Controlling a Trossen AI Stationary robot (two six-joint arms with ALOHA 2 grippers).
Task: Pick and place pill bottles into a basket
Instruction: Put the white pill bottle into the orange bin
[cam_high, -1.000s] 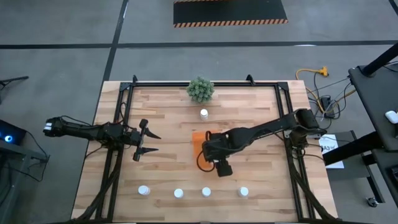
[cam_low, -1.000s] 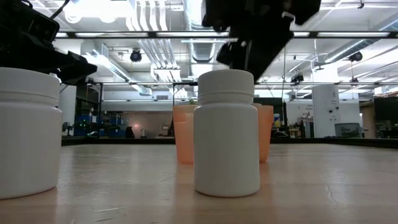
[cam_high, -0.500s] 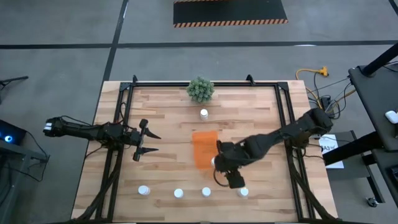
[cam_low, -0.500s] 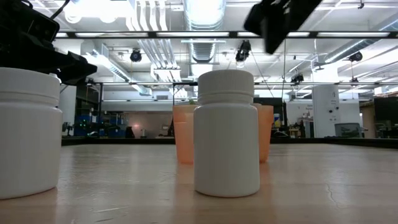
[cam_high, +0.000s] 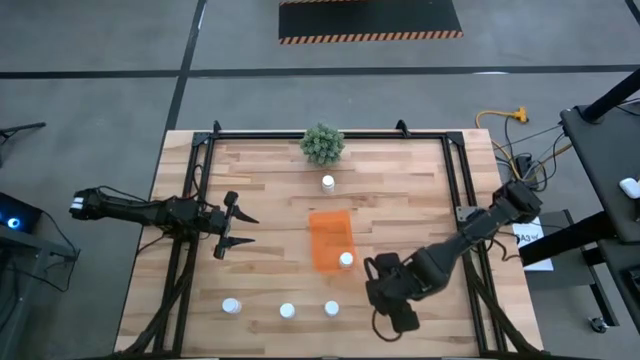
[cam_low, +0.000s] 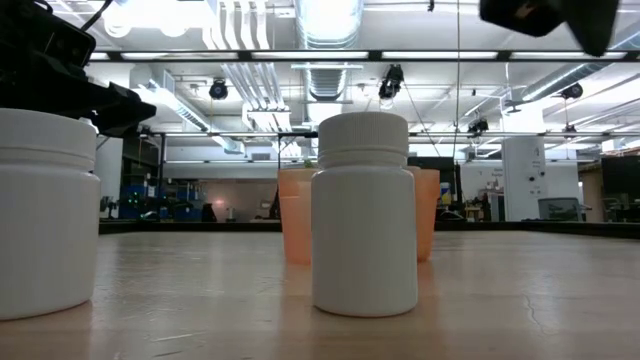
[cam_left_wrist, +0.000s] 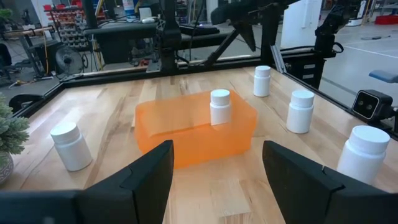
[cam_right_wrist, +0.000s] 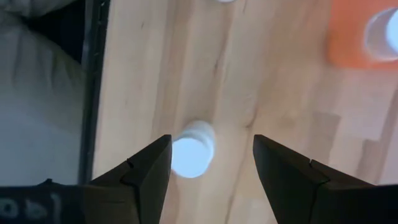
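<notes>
Hovering over the near right part of the table (cam_high: 260, 170), the right tool (cam_right_wrist: 210, 163) has its fingers spread with one pill bottle (cam_right_wrist: 191, 149) straight below, not gripped. One bottle (cam_high: 345, 260) stands inside the orange basket (cam_high: 328, 238). Three more (cam_high: 286, 311) line the near edge and another (cam_high: 328, 182) stands beside the plant (cam_high: 322, 143). Off to the left, the left tool (cam_high: 236, 228) waits, also spread and holding nothing.

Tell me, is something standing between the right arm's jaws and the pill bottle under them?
Nothing visible does. The right gripper hangs over the bottle with its jaws open on either side, and only bare wooden table surrounds it. The basket lies apart.
</notes>
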